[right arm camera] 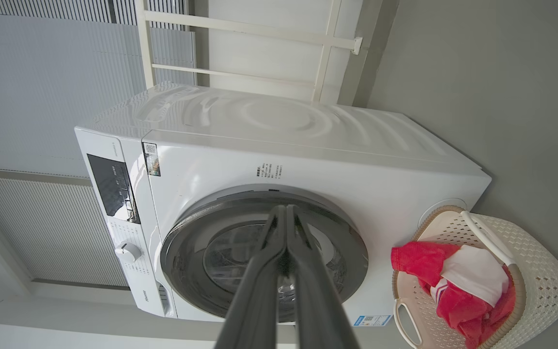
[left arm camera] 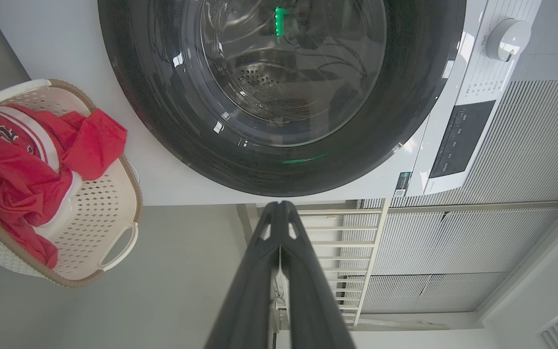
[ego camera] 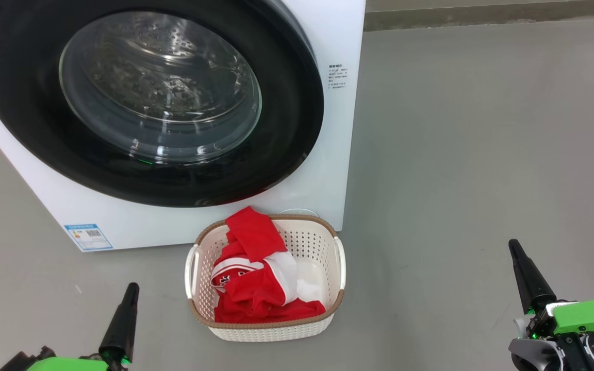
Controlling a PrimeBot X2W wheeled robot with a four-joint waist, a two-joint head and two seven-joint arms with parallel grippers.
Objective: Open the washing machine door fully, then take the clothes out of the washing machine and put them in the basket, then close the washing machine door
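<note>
The washing machine (ego camera: 323,170) (right arm camera: 269,140) stands white ahead of me, and its door (ego camera: 150,103) (left arm camera: 279,92) (right arm camera: 259,261), black-rimmed with a glass bowl, lies flat against the front. Through the glass only the bare steel drum shows. The red and white clothes (ego camera: 258,273) (left arm camera: 22,165) (right arm camera: 453,286) lie heaped in the cream basket (ego camera: 323,242) (left arm camera: 100,213) (right arm camera: 540,271) on the floor before the machine. My left gripper (ego camera: 131,288) (left arm camera: 279,206) is shut and empty at the lower left. My right gripper (ego camera: 513,245) (right arm camera: 285,209) is shut and empty at the lower right.
Grey floor (ego camera: 482,129) stretches to the right of the machine. A control panel with a dial (left arm camera: 506,39) (right arm camera: 128,252) sits on the machine's upper front. A ribbed wall and a white rack (right arm camera: 240,48) stand behind it.
</note>
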